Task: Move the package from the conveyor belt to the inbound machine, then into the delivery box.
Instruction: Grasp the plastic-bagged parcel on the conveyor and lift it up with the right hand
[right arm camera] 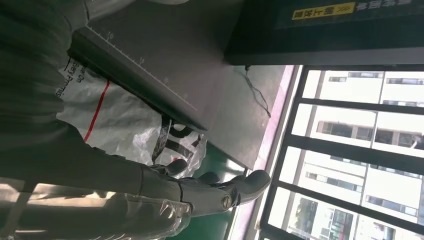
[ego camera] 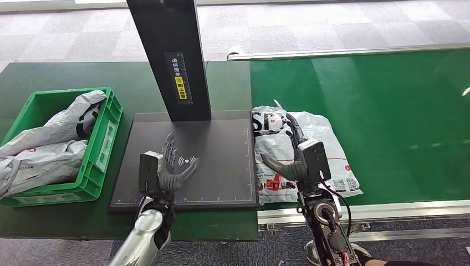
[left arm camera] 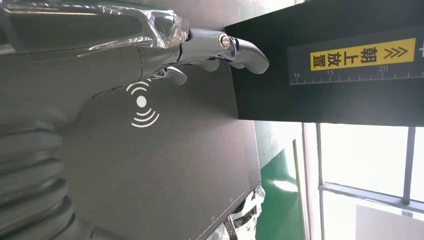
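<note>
Right robot hand [ego camera: 288, 149] over the package [ego camera: 302, 158], fingers spread and reaching forward, thumb out toward the scanner side; nothing gripped, contact with the plastic not clear. Package lying flat on the green belt [ego camera: 388, 122], right under and around this robot hand, its left edge touching the edge of the dark scanner plate [ego camera: 221, 183]. Long axis running roughly from the far-left corner near the plate toward the near-right corner by the belt's front rail; printed labels and codes at the near end, black lettering at the far end just left of the fingertips.

Left robot hand [ego camera: 169, 166] above the scanner plate, fingers apart and extended, holding nothing; white signal mark [ego camera: 187, 162] just to its right, black post [ego camera: 172, 55] ahead of its fingertips.

Green crate [ego camera: 108, 133] well to the left of the left robot hand on the counter [ego camera: 221, 83], with grey bags [ego camera: 50, 144] inside.
</note>
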Available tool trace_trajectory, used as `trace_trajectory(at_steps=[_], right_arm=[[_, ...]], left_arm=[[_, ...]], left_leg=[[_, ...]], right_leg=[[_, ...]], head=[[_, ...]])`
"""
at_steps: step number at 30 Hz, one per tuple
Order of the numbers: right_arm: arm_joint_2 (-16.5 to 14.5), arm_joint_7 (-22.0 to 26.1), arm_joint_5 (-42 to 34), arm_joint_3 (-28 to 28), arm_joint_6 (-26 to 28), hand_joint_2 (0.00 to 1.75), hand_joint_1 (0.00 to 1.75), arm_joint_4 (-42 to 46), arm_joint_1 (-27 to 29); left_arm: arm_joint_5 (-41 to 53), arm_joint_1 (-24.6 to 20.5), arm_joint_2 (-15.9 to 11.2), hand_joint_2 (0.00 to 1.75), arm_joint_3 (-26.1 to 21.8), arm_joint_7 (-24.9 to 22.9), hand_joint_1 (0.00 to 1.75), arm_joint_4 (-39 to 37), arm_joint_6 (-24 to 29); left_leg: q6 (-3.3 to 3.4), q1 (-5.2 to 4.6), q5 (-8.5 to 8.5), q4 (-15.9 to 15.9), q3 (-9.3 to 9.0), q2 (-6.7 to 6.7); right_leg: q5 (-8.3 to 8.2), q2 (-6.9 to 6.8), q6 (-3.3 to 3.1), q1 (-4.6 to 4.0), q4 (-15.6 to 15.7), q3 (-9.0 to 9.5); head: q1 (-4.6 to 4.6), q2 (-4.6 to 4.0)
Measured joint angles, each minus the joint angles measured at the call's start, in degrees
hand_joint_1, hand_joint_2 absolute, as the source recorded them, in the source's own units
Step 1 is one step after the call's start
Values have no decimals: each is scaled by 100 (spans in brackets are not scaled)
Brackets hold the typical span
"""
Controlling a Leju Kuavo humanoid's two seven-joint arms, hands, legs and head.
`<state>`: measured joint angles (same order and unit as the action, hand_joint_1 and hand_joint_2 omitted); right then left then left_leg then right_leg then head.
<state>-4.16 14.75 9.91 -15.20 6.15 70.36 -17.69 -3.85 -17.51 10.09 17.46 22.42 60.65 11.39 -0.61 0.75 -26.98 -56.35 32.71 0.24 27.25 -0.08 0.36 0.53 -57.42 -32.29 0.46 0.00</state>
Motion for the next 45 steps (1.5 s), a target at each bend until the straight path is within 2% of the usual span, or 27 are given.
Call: trace_trajectory(at_steps=[2, 4, 6, 9, 13, 16, 20, 26, 27, 30, 31, 41, 45], right_arm=[[37, -401, 746, -5, 484, 175, 0, -59, -24], [111, -1047, 1867, 8, 1151, 175, 0, -225, -101], [196, -1559, 2687, 95, 1508, 175, 0, -485, -203], [282, -1790, 3187, 317, 1576, 175, 0, -859, -282], [315, -1833, 3333, 478, 1572, 175, 0, -1103, -299], [323, -2228, 3677, 543, 1331, 175, 0, -1225, -317], [337, -2961, 4391, 639, 609, 175, 0, -1464, -324], [338, -3323, 4986, 816, -172, 175, 0, -1662, -238], [338, -3350, 5044, 842, -340, 175, 10, -1679, -211], [346, -3378, 5181, 895, -736, 175, 138, -1730, -122], [350, -3378, 5213, 907, -807, 175, 171, -1745, -100], [358, -3392, 5378, 1038, -919, 175, 175, -1731, -91], [310, -3195, 5206, 1126, -636, 175, 175, -1644, -75]], left_arm=[[50, 43, -2, 175, -19, -11, 0, 53, 11], [123, 108, -3, 175, -38, -57, 0, 137, 34], [190, 164, -4, 175, -57, -124, 0, 221, 37], [244, 207, -4, 175, -76, -187, 0, 296, 15], [258, 228, 1, 175, -84, -207, 0, 335, 4], [272, 233, 8, 175, -85, -220, 0, 342, -25], [341, 229, 37, 175, -87, -291, 0, 342, -71], [422, 225, 77, 175, -91, -403, 0, 344, -150], [433, 224, 81, 175, -91, -414, 0, 344, -165], [452, 209, 96, 175, -92, -436, 0, 344, -208], [454, 202, 103, 175, -92, -442, 0, 343, -223], [510, 171, 156, 175, -96, -507, 0, 282, -270], [525, 181, 166, 175, -101, -511, 0, 267, -279]], left_leg=[[0, 0, 0, 0, 0, 0], [0, 0, 0, 0, 0, 0], [0, -1, 0, 0, 0, 0], [0, -2, 0, 0, 0, -2], [0, 0, 0, -1, 0, -2], [0, 2, 0, 0, 0, -1], [0, 1, 0, 0, 0, 0], [0, 0, 0, 0, 0, -1], [0, 0, -1, 0, 0, -1], [0, 0, -1, 0, 0, 0], [0, 0, -1, 0, 0, 0], [1, 0, -1, -1, -5, 0], [1, 0, -1, -1, -4, -1]], right_leg=[[0, 0, 0, 0, 0, 0], [0, 0, 0, 0, 0, 0], [0, 0, 0, 1, 1, 0], [-1, -1, 0, 2, 1, 1], [-1, 0, 0, 1, 1, -1], [0, 0, 0, -1, 1, -2], [0, 0, 0, -1, 1, -3], [0, 0, 0, 1, 1, -3], [0, 0, 0, 1, 2, -3], [0, 0, 0, 1, 2, -4], [0, 0, 0, 0, 2, -4], [0, -1, 0, 1, 2, 4], [0, -1, 0, 1, 2, 4]], head=[[0, 0], [0, -1], [1, -1], [1, 0], [-1, -2], [0, -1], [1, -1], [1, -1], [0, -1], [0, 0], [0, 0], [1, 0], [0, -2]])
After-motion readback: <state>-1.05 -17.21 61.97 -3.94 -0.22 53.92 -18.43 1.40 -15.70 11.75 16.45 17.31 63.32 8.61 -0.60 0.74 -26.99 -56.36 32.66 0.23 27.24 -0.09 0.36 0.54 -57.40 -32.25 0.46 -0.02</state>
